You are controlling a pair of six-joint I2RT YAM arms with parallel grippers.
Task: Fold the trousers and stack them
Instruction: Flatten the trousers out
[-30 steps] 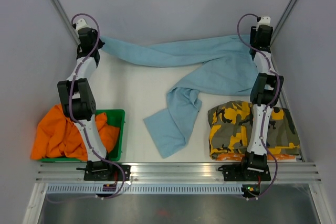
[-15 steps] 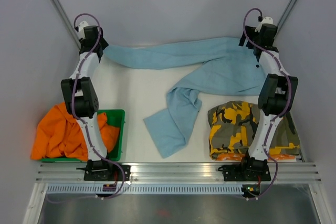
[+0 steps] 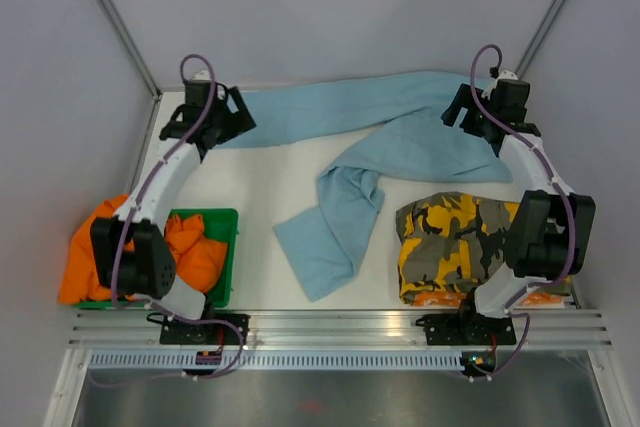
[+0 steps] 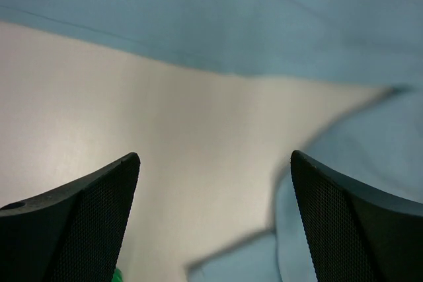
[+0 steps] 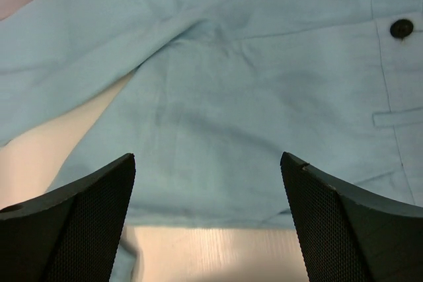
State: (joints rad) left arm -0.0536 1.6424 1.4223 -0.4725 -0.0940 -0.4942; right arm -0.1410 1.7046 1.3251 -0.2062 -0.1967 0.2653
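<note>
Pale blue trousers lie unfolded across the table. The left claw hangs apart, empty, over bare table just beside their far leg; the right claw, also apart, hovers above their waist. Only the right wrist view shows the waist button.

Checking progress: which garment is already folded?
The camouflage pair, a neat rectangle at the near right; the blue pair sprawls unfolded, the orange one lies bunched.

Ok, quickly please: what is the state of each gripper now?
Left gripper: open, holding nothing.
Right gripper: open, holding nothing, above the blue trousers.
</note>
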